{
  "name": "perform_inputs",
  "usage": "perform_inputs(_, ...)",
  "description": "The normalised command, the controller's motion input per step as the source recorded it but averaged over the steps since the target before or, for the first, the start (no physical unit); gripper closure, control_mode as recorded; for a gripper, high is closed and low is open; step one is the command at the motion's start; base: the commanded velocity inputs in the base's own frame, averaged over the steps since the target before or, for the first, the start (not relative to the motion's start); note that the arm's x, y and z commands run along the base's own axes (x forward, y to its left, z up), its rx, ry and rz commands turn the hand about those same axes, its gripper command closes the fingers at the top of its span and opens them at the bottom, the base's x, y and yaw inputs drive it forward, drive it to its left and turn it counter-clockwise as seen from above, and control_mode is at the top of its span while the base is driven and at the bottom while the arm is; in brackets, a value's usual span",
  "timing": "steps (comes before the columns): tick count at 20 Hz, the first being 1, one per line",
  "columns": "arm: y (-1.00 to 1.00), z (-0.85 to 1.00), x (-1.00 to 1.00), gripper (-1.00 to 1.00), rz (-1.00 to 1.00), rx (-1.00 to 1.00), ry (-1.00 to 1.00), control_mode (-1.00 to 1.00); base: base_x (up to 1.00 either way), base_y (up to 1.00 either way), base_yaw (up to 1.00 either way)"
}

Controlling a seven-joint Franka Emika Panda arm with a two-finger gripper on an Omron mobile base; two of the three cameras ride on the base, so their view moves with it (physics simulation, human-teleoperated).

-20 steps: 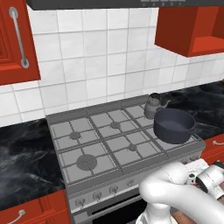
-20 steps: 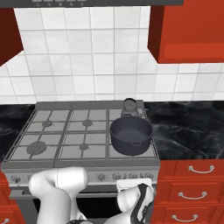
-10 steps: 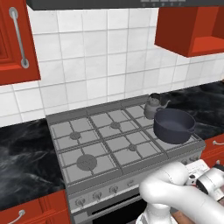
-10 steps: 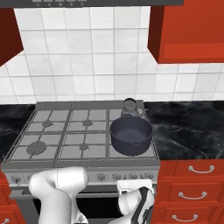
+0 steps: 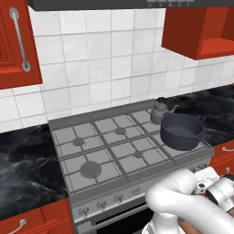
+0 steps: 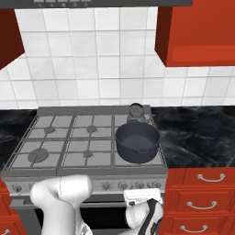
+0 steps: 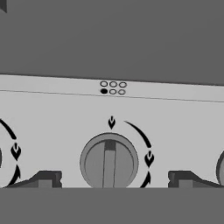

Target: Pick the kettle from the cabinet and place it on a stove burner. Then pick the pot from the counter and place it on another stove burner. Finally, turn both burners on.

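Left base view shows a grey gas stove (image 5: 123,146) with six burners, set into a glossy black marble table (image 5: 27,169) beneath a white tiled wall (image 5: 100,68) and red wall cabinets. One cabinet (image 5: 201,27) hangs at the upper right. On the stove's right front burner sits the wide, dark blue-grey pot (image 5: 181,131), lidless. Just behind it, on the right rear burner, stands the small grey kettle (image 5: 159,110) with its thin spout and black arched handle; the two look close together, possibly touching. The white robot arm (image 5: 183,205) bends low in front of the stove's knob panel. In the hand view, the end effector (image 7: 111,179) is released, its two dark fingertips (image 7: 46,178) spread wide on either side of a round grey knob (image 7: 109,162), not gripping it.
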Motion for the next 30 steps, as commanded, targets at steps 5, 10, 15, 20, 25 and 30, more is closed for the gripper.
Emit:
perform_inputs(5, -0.16, -0.25, 0.07, -1.0, 0.0, 0.0, -0.04, -1.0, 0.0, 0.0, 0.0)
perform_inputs(10, -0.07, -0.26, 0.04, -1.0, 0.0, 0.0, -0.04, -1.0, 0.0, 0.0, 0.0)
perform_inputs(15, -0.01, -0.29, 0.0, -1.0, 0.0, 0.0, -0.04, -1.0, 0.0, 0.0, 0.0)
perform_inputs(20, 0.0, -0.3, 0.0, -1.0, 0.0, 0.0, -0.05, -1.0, 0.0, 0.0, 0.0)
perform_inputs(25, 0.0, -0.07, 0.09, -1.0, 0.0, 0.01, -0.04, -1.0, 0.0, 0.0, 0.0)
perform_inputs(30, 0.0, 0.0, 0.16, -1.0, 0.0, 0.0, -0.06, -1.0, 0.0, 0.0, 0.0)
